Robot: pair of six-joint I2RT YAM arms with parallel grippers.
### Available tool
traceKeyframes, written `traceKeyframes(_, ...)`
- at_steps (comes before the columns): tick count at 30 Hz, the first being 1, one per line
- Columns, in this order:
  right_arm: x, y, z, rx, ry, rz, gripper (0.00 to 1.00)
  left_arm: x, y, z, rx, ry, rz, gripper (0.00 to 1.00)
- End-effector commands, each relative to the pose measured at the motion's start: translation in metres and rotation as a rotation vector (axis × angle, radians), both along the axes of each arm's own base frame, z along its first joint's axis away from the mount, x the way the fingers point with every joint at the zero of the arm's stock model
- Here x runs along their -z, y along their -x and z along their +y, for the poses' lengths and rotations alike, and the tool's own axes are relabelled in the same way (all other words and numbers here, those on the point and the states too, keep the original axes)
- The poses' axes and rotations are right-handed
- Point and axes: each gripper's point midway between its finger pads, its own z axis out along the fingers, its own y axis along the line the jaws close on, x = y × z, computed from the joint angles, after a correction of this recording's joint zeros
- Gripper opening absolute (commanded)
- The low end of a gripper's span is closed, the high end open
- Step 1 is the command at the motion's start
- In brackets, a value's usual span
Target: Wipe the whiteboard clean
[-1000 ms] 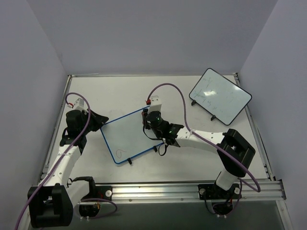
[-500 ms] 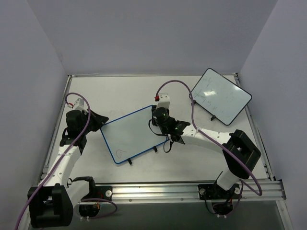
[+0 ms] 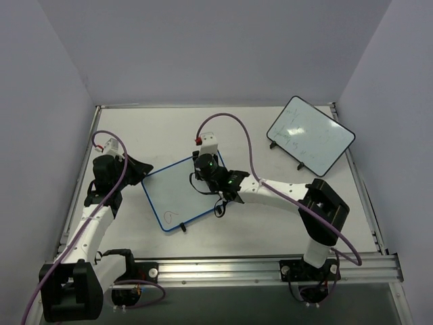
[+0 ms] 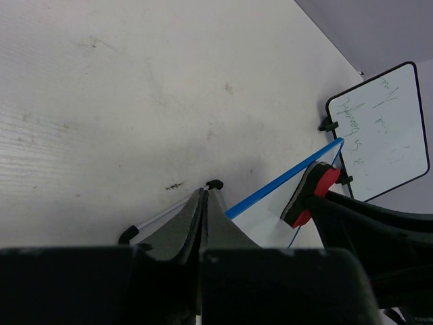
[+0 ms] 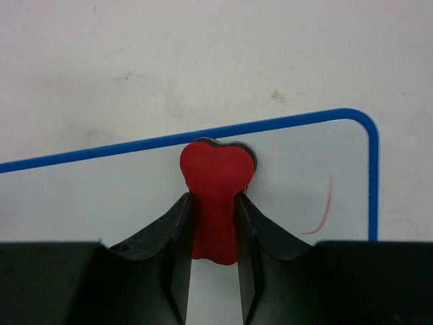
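White tabletop [image 3: 169, 128]: left fingers [image 4: 183, 230], pinching the whiteboard [image 3: 172, 193] by its rim, apparently steady it while right fingers [image 5: 169, 250] press a clamped eraser [image 5: 215, 183] onto it.

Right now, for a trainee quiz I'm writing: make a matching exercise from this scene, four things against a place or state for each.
Things:
1 blue-rimmed whiteboard
2 black-rimmed whiteboard
3 red eraser
4 left gripper

Places or states:
A far right of the table
B shut on a whiteboard's corner
C bears a red mark
D pinched in the right gripper

Pairs: 1-C, 2-A, 3-D, 4-B.
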Motion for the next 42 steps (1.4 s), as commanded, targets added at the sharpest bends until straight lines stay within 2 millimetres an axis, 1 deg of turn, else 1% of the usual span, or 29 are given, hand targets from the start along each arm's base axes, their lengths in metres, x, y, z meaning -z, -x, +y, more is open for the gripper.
traceKeyframes(1, 0.001, 0.008, 0.019, -0.021, 0.014, -0.003, 0.00, -0.018, -0.003, -0.003, 0.020, -0.006, -0.070, 0.02)
traceKeyframes(4, 0.006, 0.012, 0.021, -0.020, 0.018, 0.001, 0.00, -0.017, -0.003, -0.002, 0.018, -0.006, -0.067, 0.02)
traceKeyframes(5, 0.005, 0.012, 0.020, -0.013, 0.013, -0.001, 0.00, -0.018, -0.003, -0.003, 0.018, -0.007, -0.068, 0.02)
traceKeyframes(6, 0.008, 0.013, 0.015, -0.006, 0.021, 0.000, 0.00, -0.018, -0.003, -0.003, 0.020, -0.006, -0.070, 0.02)
traceKeyframes(7, 0.005, 0.013, 0.012, 0.001, 0.016, -0.005, 0.00, -0.017, -0.003, -0.003, 0.020, -0.006, -0.067, 0.02)
traceKeyframes(9, 0.008, 0.009, -0.001, 0.029, 0.024, 0.000, 0.00, -0.018, -0.004, -0.003, 0.018, -0.006, -0.070, 0.02)
traceKeyframes(11, 0.004, 0.007, -0.012, 0.047, 0.014, -0.004, 0.00, -0.017, -0.004, -0.003, 0.019, -0.004, -0.068, 0.02)
traceKeyframes(12, 0.009, 0.004, -0.023, 0.067, 0.023, 0.002, 0.00, -0.017, -0.004, -0.003, 0.019, -0.004, -0.068, 0.02)
traceKeyframes(13, 0.004, 0.003, -0.029, 0.078, 0.016, -0.003, 0.00, -0.018, -0.004, -0.003, 0.019, -0.004, -0.071, 0.02)
traceKeyframes(15, 0.005, -0.004, -0.046, 0.109, 0.020, -0.002, 0.00, -0.017, -0.004, -0.003, 0.017, -0.004, -0.068, 0.02)
traceKeyframes(18, 0.006, -0.005, -0.065, 0.138, 0.022, -0.001, 0.00, -0.018, -0.004, -0.003, 0.017, -0.004, -0.069, 0.02)
traceKeyframes(19, 0.002, -0.007, -0.073, 0.153, 0.017, -0.008, 0.00, -0.018, -0.004, -0.003, 0.017, -0.004, -0.069, 0.02)
traceKeyframes(20, 0.005, -0.007, -0.079, 0.160, 0.024, -0.005, 0.00, -0.017, -0.004, -0.002, 0.015, -0.003, -0.066, 0.02)
traceKeyframes(22, 0.001, -0.008, -0.087, 0.174, 0.019, -0.012, 0.00, -0.017, -0.005, -0.002, 0.015, -0.003, -0.067, 0.02)
traceKeyframes(23, 0.002, -0.007, -0.089, 0.175, 0.024, -0.010, 0.00, -0.017, -0.005, -0.002, 0.015, -0.002, -0.067, 0.02)
traceKeyframes(27, 0.003, -0.007, -0.088, 0.166, 0.022, -0.005, 0.00, -0.017, -0.005, -0.002, 0.012, -0.003, -0.068, 0.02)
traceKeyframes(31, 0.012, -0.004, -0.084, 0.148, 0.017, 0.012, 0.00, -0.018, -0.005, -0.002, 0.014, -0.004, -0.069, 0.02)
traceKeyframes(35, 0.020, 0.004, -0.079, 0.127, 0.009, 0.025, 0.00, -0.016, -0.005, -0.002, 0.011, -0.007, -0.066, 0.02)
traceKeyframes(37, 0.023, 0.010, -0.074, 0.113, 0.007, 0.028, 0.00, -0.017, -0.003, -0.012, 0.041, -0.002, -0.067, 0.02)
traceKeyframes(39, 0.025, 0.020, -0.067, 0.097, 0.012, 0.027, 0.00, -0.016, -0.003, -0.012, 0.042, -0.001, -0.066, 0.02)
traceKeyframes(41, 0.029, 0.027, -0.063, 0.089, 0.019, 0.029, 0.00, -0.015, -0.003, -0.013, 0.044, 0.001, -0.064, 0.02)
traceKeyframes(42, 0.030, 0.035, -0.057, 0.070, 0.021, 0.029, 0.00, -0.016, -0.003, -0.013, 0.043, 0.000, -0.066, 0.02)
